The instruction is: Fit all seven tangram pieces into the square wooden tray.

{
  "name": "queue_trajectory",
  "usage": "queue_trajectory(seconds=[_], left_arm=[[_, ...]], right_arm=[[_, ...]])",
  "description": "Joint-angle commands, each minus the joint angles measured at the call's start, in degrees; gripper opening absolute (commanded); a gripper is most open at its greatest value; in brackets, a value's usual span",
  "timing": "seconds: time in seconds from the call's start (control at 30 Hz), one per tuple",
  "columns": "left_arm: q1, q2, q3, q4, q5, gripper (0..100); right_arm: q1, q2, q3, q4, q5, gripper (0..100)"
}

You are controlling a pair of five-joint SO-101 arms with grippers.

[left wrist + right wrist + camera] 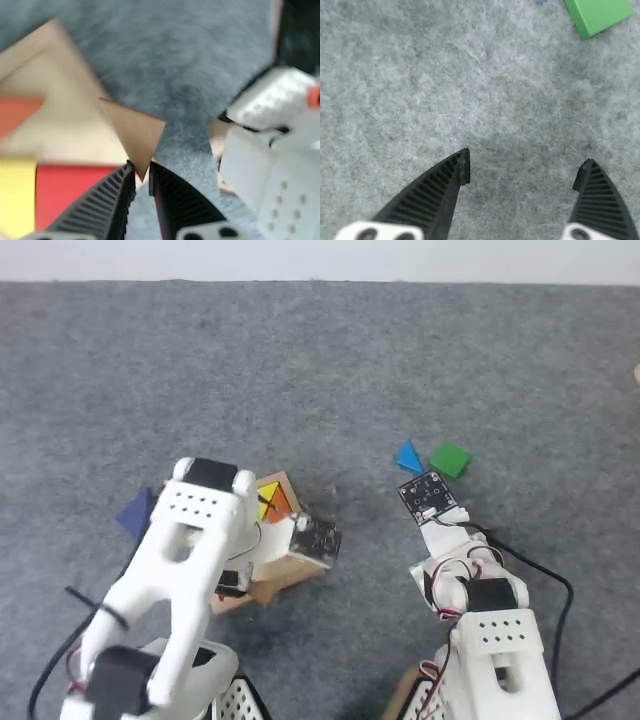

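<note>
The surface (330,360) is grey felt, bounded at the far edge by a pale wall (320,258). The tray (290,565) lies under the left arm (190,550), turned corner-on and possibly tipped, though the arm hides much of it. It holds a yellow piece (266,506), an orange piece (281,498) and a red piece (75,190). A dark blue piece (135,512) lies on the felt near the tray, on its outer left side.

Left jaws: nearly closed, with one corner of a small brown triangle between the tips. They appear to pinch it.

Right jaws: wide open, holding nothing, above bare felt.

The green square (450,458) and the blue triangle (407,456) lie side by side, just beyond the right jaws and away from that arm's base. The square sits slightly right of the jaw line, the triangle slightly left. The right arm (495,640) is much the nearer to both. The tray is well apart from them, to the left.

Green square: a thin, flat block with no long axis. Its edges lie at an angle to the jaws, so a wrist turn is probably needed to meet two parallel sides.
</note>
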Motion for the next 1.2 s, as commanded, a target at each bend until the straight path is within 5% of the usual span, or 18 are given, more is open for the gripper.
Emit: queue_trajectory(seconds=[0.0,0.23,0.4,0.57,0.8,1.17], left_arm=[[0.00,3.25,-7.78,2.29,-15.03,3],[-3.43,9.41,-20.44,1.23,-12.66,17],[-9.85,10.99,-23.08,-0.70,-10.99,18],[-10.29,11.08,-17.89,-3.78,2.20,18],[-7.47,11.08,-1.10,-25.05,24.09,17],[-10.46,11.08,-1.45,-32.35,27.69,17]], right_arm=[[0.31,-1.19,-0.44,-0.75,0.70,33.5],[0.31,-1.45,-0.44,-0.57,0.70,33.5],[0.31,-1.45,-0.44,-0.57,0.70,33.5],[0.31,-1.45,-0.44,-0.57,0.70,33.5],[0.31,-1.45,-0.44,-0.57,0.70,33.5],[0.31,-1.45,-0.44,-0.48,0.70,33.5]])
